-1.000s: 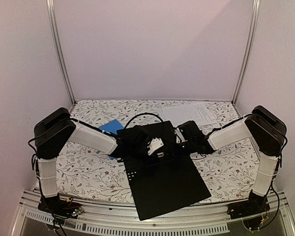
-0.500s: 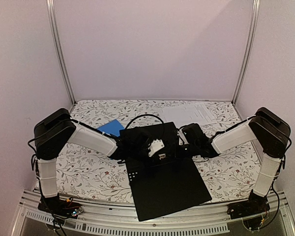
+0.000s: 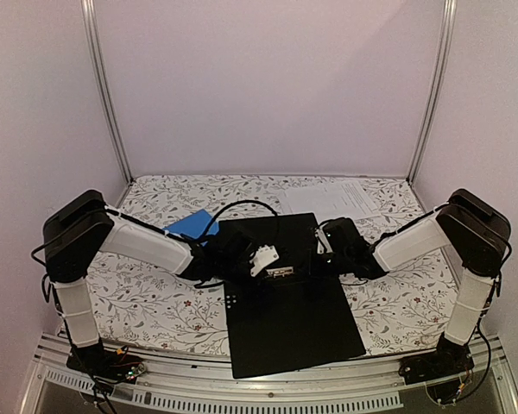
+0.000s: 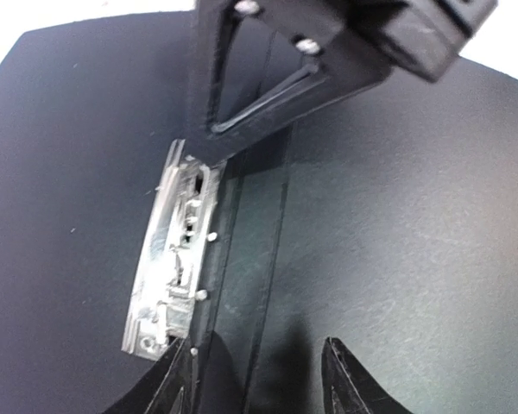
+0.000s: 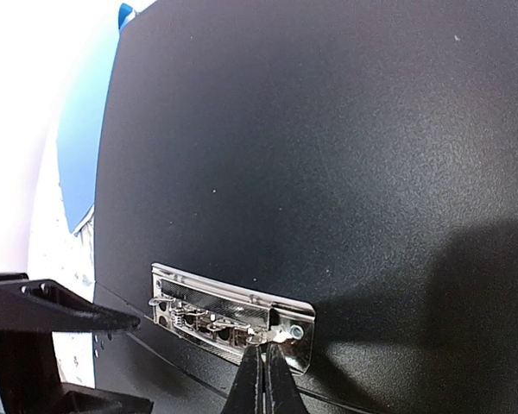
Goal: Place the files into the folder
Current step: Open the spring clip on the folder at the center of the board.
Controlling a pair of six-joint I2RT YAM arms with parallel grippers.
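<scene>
The folder (image 3: 289, 319) lies open on the table, black inside up, with its metal clip (image 3: 279, 273) near the spine. My left gripper (image 3: 261, 261) is open, its fingertips (image 4: 341, 375) straddling the spine beside the clip (image 4: 173, 267). My right gripper (image 3: 321, 257) is shut, its tips (image 5: 261, 379) touching the lever end of the clip (image 5: 229, 315); nothing is visibly held. The files (image 3: 345, 197), white printed sheets, lie at the back right of the table, apart from both grippers.
A smaller plain blue folder (image 3: 190, 224) lies under the open folder's far left edge and shows in the right wrist view (image 5: 82, 155). The tablecloth is floral. The open folder's near edge overhangs the table front. Walls enclose three sides.
The folder's far half still lies flat. The left arm has drawn back to the left. The right gripper has barely moved.
</scene>
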